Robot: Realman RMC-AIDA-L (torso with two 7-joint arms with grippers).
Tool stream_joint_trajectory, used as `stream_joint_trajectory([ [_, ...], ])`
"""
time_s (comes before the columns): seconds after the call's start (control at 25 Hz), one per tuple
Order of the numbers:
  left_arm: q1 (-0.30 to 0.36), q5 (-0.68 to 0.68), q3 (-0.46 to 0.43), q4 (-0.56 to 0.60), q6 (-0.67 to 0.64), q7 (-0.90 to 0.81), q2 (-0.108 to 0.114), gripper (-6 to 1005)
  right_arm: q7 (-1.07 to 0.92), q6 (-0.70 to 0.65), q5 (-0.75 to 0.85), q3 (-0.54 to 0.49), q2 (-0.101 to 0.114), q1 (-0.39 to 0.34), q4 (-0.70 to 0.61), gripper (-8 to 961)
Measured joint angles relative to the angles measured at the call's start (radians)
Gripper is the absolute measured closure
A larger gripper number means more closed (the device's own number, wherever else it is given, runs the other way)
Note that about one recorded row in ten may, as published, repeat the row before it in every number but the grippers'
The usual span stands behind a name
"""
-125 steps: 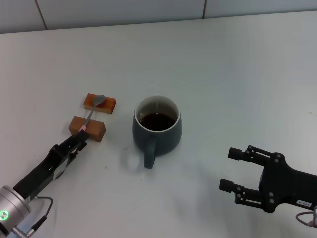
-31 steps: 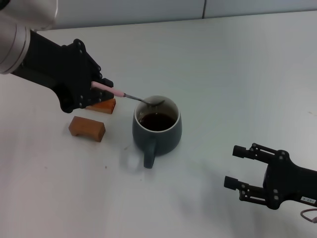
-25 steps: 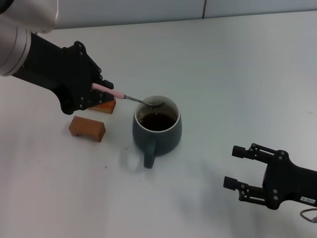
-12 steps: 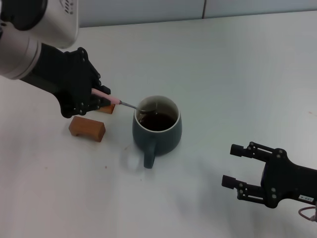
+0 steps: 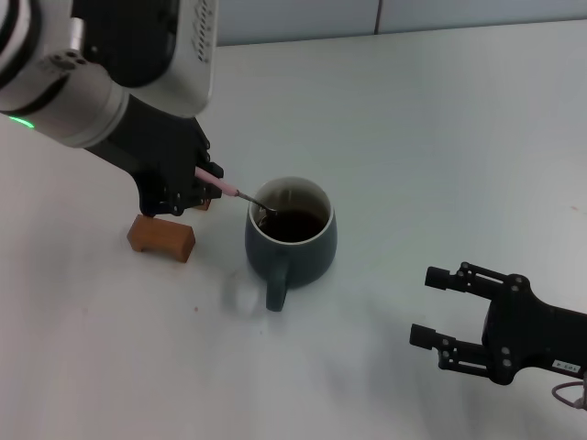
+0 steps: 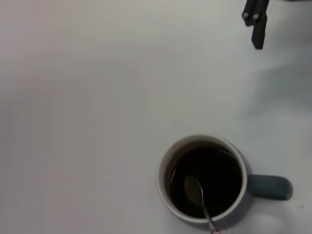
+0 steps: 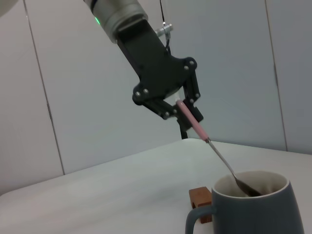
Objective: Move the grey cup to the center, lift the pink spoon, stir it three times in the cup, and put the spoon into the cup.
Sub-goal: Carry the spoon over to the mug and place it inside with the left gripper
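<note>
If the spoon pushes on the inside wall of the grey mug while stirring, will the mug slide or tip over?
The rounded dark grey ceramic mug looks squat and wide-based, so tipping seems unlikely. It holds dark liquid, adding weight, so the slim pink-handled metal spoon held by the left hand probably cannot shift it much. It might slide slightly on the smooth white table.

The desk [image 5: 440, 119] is seen from high up by the head view, facing forward and down. The grey cup [image 6: 202, 178] is looked straight down on, close, by the left wrist view. It's viewed low and side-on from the near right by the right wrist view, so the cup is shared by all three.
</note>
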State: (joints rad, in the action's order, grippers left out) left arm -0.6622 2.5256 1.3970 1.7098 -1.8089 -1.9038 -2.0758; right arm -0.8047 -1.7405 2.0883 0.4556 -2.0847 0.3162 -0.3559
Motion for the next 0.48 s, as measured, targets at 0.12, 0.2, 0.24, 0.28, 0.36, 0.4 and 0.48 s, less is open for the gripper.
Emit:
stream_joint_trajectory([
  [0.12, -0.01, 0.048, 0.059, -0.022, 0.038, -0.003, -0.003, 872, 0.0, 0.0, 0.001, 0.0, 0.0, 0.0, 0.0, 191],
  [0.2, -0.012, 0.053, 0.067, -0.028, 0.043, -0.003, -0.003, 872, -0.001, -0.001, 0.001, 0.0, 0.0, 0.0, 0.0, 191],
  [0.24, -0.012, 0.053, 0.067, -0.028, 0.043, -0.003, -0.003, 872, -0.001, -0.001, 0.001, 0.0, 0.0, 0.0, 0.0, 191],
  [0.28, -0.015, 0.066, 0.089, -0.048, 0.066, -0.005, -0.003, 872, -0.001, -0.001, 0.001, 0.0, 0.0, 0.0, 0.0, 191],
  [0.36, -0.016, 0.067, 0.1, -0.056, 0.08, -0.007, -0.003, 872, -0.001, -0.001, 0.001, 0.001, 0.001, 0.0, 0.0, 191],
  [0.4, -0.016, 0.066, 0.112, -0.064, 0.093, -0.01, -0.003, 872, -0.001, -0.001, 0.001, 0.001, 0.001, 0.0, 0.0, 191],
  [0.48, -0.017, 0.055, 0.143, -0.072, 0.108, -0.016, -0.003, 872, -0.001, 0.0, 0.001, 0.002, 0.001, 0.0, 0.0, 192],
])
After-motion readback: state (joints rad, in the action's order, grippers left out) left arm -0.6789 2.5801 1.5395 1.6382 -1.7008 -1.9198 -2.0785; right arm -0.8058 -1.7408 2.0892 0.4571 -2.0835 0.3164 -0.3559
